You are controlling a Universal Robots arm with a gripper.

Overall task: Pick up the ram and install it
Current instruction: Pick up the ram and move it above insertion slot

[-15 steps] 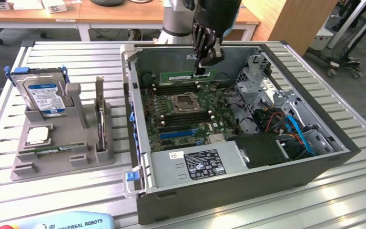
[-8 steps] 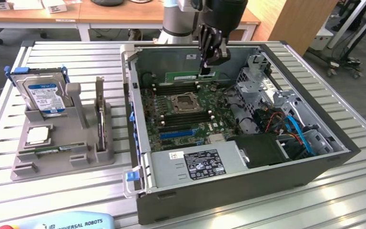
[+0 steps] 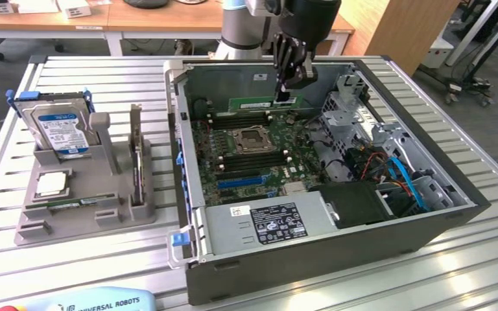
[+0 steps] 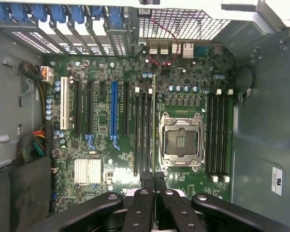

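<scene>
My gripper [image 3: 287, 83] hangs inside the open computer case [image 3: 318, 259], shut on the ram [image 3: 262, 103], a long thin green stick held level above the far part of the motherboard [image 3: 223, 162]. In the wrist view the ram [image 4: 154, 121] appears edge-on as a thin line running out from the closed fingertips [image 4: 148, 180]. It lies over the black memory slots [image 4: 142, 130] beside the CPU socket [image 4: 180, 140]. I cannot tell whether it touches a slot.
A grey fixture [image 3: 76, 220] at the exterior view's left holds a hard drive with a blue label [image 3: 59, 129], a square chip [image 3: 52, 183] and a green strip [image 3: 63, 205]. Inside the case are the power supply [image 3: 271, 223] and a metal drive cage [image 3: 353, 110].
</scene>
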